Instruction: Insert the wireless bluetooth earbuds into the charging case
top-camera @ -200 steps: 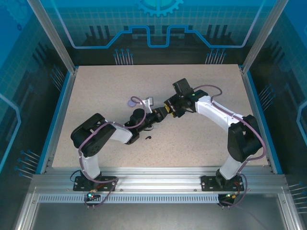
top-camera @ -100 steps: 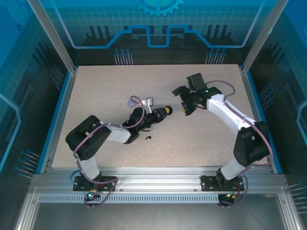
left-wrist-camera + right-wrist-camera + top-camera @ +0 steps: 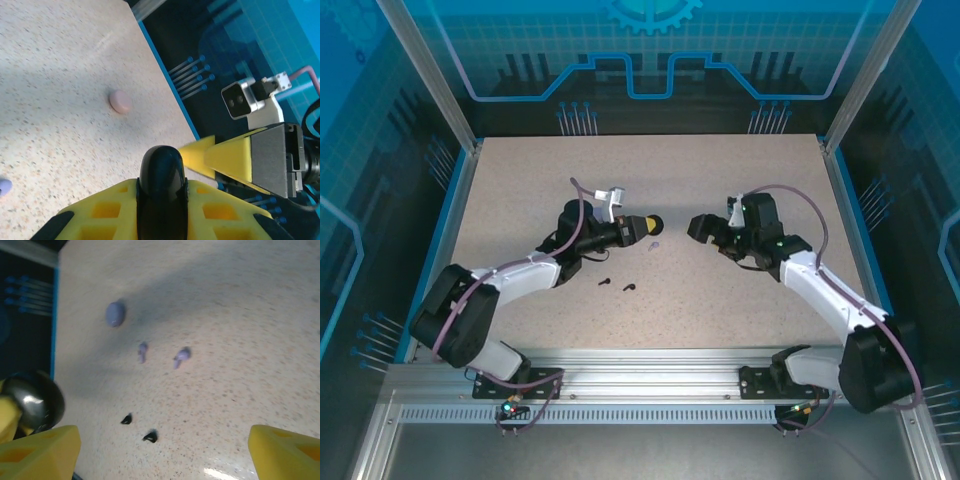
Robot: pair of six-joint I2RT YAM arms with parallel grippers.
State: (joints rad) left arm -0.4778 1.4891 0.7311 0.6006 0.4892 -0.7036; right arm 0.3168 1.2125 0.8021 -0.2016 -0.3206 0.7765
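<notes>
We see a speckled tabletop (image 3: pixel 520 180) inside blue walls (image 3: pixel 380 200). The left hand (image 3: pixel 634 230) grips a black case (image 3: pixel 651 223), black earbuds (image 3: pixel 629 288) lying just nearside of it; the right hand (image 3: pixel 703 227) gapes wide. Its wrist camera adds lilac earbuds (image 3: pixel 181 356) and a lilac case (image 3: pixel 115 313); the left's, a pink case (image 3: pixel 120 101).

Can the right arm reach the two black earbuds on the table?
Probably yes. The right end effector is open and empty, and the black earbuds lie uncovered, though the left arm hovers close.
</notes>
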